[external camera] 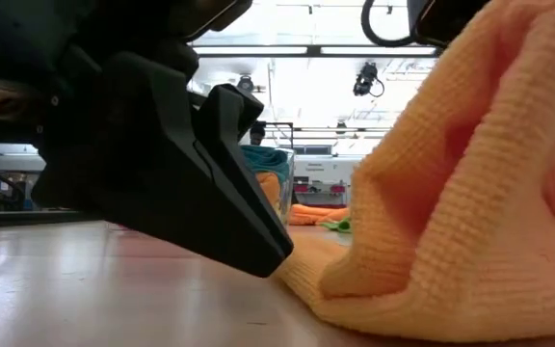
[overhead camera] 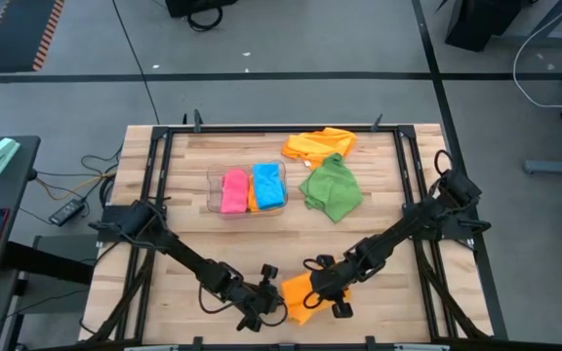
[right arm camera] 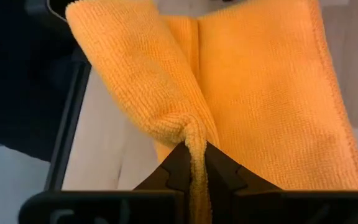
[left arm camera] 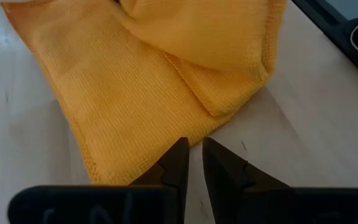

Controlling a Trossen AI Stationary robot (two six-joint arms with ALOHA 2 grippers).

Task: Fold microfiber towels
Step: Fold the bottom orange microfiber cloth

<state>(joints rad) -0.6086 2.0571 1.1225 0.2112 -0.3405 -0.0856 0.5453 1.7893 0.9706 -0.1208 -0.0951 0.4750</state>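
An orange microfiber towel (overhead camera: 299, 298) lies near the table's front edge, between my two grippers. My right gripper (right arm camera: 194, 152) is shut on a raised pinch of it, and the cloth humps up there (external camera: 451, 183). My left gripper (left arm camera: 194, 146) stands at the towel's left edge with its tips low at the table (external camera: 258, 255). A narrow gap separates its fingers, and no cloth shows in it. A green towel (overhead camera: 332, 188) and another orange one (overhead camera: 320, 144) lie loose at the far right. My left gripper has its fingertips (left arm camera: 180, 149) right at the towel's hemmed edge (left arm camera: 166, 146); I cannot tell whether they touch it. My right gripper pinches a gathered ridge of the towel (right arm camera: 191, 127) between its two fingers, slanting down from the table's right. The ridge is lifted, and the rest of the cloth (right arm camera: 272, 93) spreads on the table.
A clear plastic bin (overhead camera: 213, 190) at the table's middle holds a pink towel (overhead camera: 233, 191) and a blue towel (overhead camera: 267, 185). Black frame rails (overhead camera: 410, 175) run along the table's sides. Bare wood lies between the bin and the grippers.
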